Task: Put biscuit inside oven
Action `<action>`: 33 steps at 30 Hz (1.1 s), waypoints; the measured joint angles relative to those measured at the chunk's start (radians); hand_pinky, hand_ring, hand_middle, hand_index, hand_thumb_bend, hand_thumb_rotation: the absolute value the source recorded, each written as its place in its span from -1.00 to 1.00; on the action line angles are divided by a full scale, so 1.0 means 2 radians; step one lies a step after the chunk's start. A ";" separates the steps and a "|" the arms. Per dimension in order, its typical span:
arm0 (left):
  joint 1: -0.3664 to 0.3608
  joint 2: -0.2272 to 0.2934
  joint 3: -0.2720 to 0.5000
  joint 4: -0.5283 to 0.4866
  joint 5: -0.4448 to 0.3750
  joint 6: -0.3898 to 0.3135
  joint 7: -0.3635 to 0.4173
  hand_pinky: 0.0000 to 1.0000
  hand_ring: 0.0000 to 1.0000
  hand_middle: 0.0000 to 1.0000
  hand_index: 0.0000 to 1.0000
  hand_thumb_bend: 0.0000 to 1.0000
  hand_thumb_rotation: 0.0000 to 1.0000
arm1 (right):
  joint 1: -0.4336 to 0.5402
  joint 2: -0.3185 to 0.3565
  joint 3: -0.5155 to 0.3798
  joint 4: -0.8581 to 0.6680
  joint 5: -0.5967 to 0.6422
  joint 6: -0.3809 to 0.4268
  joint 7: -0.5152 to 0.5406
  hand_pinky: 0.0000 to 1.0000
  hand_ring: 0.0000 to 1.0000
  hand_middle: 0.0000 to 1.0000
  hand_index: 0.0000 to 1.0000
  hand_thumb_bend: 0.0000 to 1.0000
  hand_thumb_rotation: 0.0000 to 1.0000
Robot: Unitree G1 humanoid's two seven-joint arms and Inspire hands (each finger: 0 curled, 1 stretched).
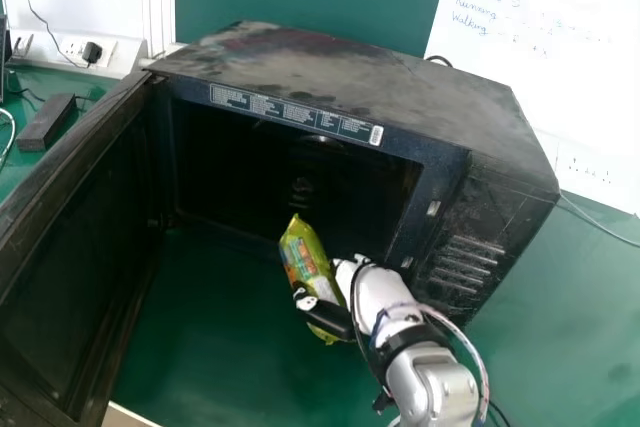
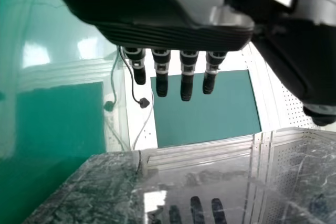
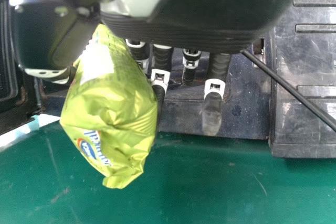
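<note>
And here's the green table (image 1: 230, 337), spreading across the head view from left edge to right, with the dark oven (image 1: 310, 77) sitting big across the middle and upper right. Its door (image 1: 75, 247) swings wide open down the left side, opening facing the lower part of the frame. Whiteboard (image 1: 540, 57) up in the upper right corner, handwriting on it. Now the hands! The right hand (image 1: 377, 292) is just below centre, in front of the oven's opening, its thumb and fingers gripping the biscuit packet between them. The left hand (image 2: 163, 32), over in the left wrist view, is open, fingers straight, nothing in its grasp, a shiny surface mirroring the fingertips. And there's the biscuit packet (image 1: 304, 257), green and tilted, near the centre, its upper end overlapping the opening's lower edge. Far left, a black box (image 1: 47, 123) lies on the table, and above it, upper left, a little black plug (image 1: 92, 52) sits in a white socket strip (image 1: 125, 53)
</note>
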 measured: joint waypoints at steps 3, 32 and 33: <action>0.000 0.000 0.000 -0.001 0.000 0.001 0.001 0.92 0.90 0.91 0.97 -0.26 1.00 | -0.007 0.000 0.003 0.006 -0.001 0.008 0.000 -0.48 -0.29 -0.15 0.01 0.06 -1.00; 0.000 0.000 0.000 0.000 0.001 0.000 -0.001 0.91 0.89 0.91 0.96 -0.25 1.00 | -0.095 0.004 0.022 0.086 0.038 0.045 -0.078 -0.57 -0.38 -0.11 -0.01 0.05 -1.00; 0.000 0.000 0.000 0.000 0.001 0.000 -0.001 0.92 0.90 0.91 0.96 -0.25 1.00 | -0.100 0.004 0.023 0.092 0.042 0.045 -0.081 -0.52 -0.33 -0.06 -0.04 0.05 -1.00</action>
